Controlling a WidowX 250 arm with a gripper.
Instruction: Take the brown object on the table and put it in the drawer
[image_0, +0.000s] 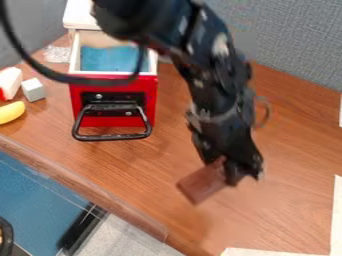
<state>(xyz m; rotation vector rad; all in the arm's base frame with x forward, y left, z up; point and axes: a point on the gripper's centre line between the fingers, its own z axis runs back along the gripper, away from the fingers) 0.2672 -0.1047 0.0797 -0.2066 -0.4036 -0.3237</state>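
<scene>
Carrying phase, roughly midway: the brown object (202, 181) looks grasped, the drawer (123, 76) is already open, and the object is outside it, out over the worktop (300, 150) toward the front edge. Left to do: bring it across to the drawer, lower it in, release. End effector (234, 173) seems closed on one end of the object, other end sticking out at a slant toward the front edge. Can't tell if the object is fully clear of the surface. Arm (214, 75) comes in from the top, angled down to the right, end effector pointing downward, well apart from the drawer.
</scene>
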